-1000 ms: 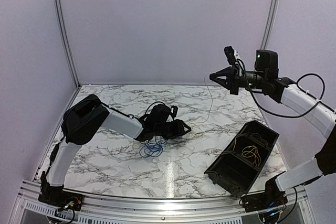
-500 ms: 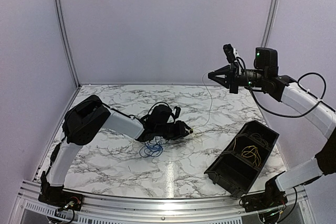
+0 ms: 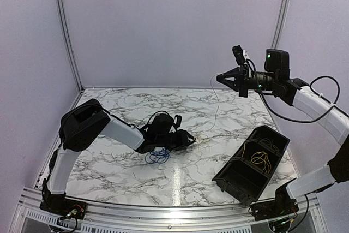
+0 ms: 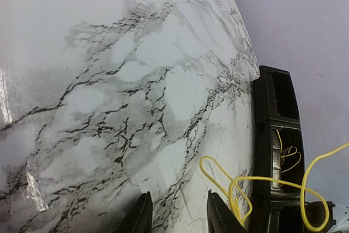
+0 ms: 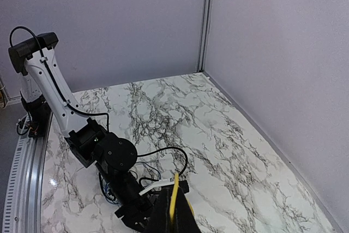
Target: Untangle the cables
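High up, right pincer (image 3: 220, 78) clamped shut on yellow cable (image 5: 173, 193); strand hangs to marble table (image 3: 109, 170). Low down, left pincer (image 4: 177, 211) part-open, empty, just beside yellow cable. Risk: further pull drags snagged blue loops along. Crossing point apparently hidden under left wrist.

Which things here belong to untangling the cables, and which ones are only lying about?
Belong to the job:
- thin yellow cable, pinched in the shut right gripper
- coiled blue cable bundle, near the open left gripper
- yellow wires inside the black plastic bin

Only lying about:
- the black plastic bin itself
- marble-patterned table
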